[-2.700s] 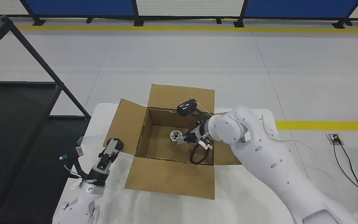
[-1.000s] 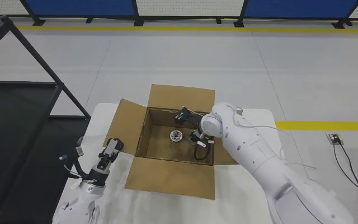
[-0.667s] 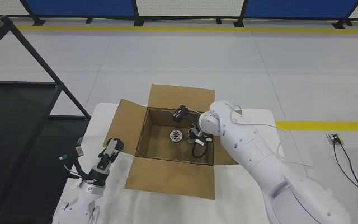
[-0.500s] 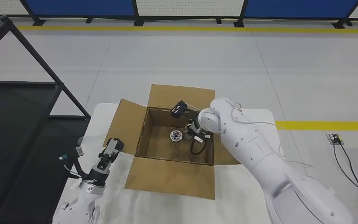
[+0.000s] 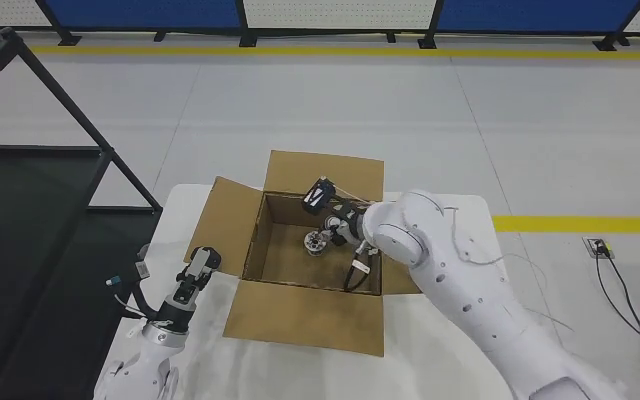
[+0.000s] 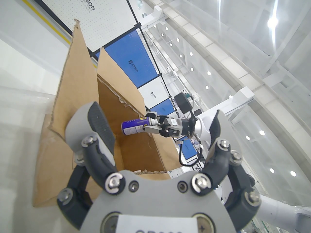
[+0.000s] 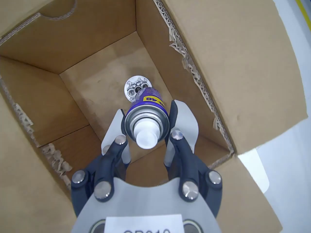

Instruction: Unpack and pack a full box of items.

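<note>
The right gripper (image 7: 147, 113), in the middle of the top view over the open brown cardboard box (image 5: 300, 315), had its jaws pinching a purple cylindrical spray can (image 7: 148, 103) near its white-nozzled end. The can pointed down over the box's opening, above a round silver metal part (image 7: 136, 87) with holes lying on the box floor. The left gripper (image 5: 204, 260) sat at the lower left of the frame, near the box's left flap over the white-covered table (image 5: 215, 365), jaws spread wide.

Pale floor (image 5: 400, 100), yellow line (image 5: 300, 50), blue panels (image 5: 140, 12), black frame (image 5: 60, 97), bright ceiling lights (image 6: 272, 21).
</note>
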Robot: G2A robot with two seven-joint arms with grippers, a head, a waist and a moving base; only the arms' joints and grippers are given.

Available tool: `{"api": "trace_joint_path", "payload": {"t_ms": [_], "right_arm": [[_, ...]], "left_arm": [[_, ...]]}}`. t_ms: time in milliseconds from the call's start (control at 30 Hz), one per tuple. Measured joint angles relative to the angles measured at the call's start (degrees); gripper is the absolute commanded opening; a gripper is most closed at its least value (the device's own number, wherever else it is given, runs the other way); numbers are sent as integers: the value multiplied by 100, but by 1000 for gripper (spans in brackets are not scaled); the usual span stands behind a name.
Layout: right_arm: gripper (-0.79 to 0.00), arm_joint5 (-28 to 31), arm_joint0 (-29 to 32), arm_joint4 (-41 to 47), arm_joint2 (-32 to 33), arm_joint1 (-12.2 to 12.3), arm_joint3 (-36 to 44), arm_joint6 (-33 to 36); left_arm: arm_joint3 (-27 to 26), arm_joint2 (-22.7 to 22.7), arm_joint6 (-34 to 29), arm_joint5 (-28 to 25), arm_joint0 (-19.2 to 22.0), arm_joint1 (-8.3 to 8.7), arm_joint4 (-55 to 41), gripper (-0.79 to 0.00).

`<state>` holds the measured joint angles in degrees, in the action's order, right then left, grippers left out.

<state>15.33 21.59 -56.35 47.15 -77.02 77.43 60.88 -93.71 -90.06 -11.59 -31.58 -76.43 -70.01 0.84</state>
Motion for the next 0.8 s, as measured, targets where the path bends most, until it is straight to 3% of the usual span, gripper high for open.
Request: {"api": "trace_joint_path", "payload": {"t_ms": [100, 600, 800], "right_arm": [[-785, -107, 366, -126, 210, 91, 707, 182], [-785, -78, 430, -82, 232, 86, 609, -78], [-785, -220, 756, 31, 921, 222, 1167, -421]], "left_arm": [[0, 0, 0, 0, 0, 0, 0, 0], [0, 0, 0, 0, 0, 0, 0, 0], [0, 0, 0, 0, 0, 0, 0, 0]]}}
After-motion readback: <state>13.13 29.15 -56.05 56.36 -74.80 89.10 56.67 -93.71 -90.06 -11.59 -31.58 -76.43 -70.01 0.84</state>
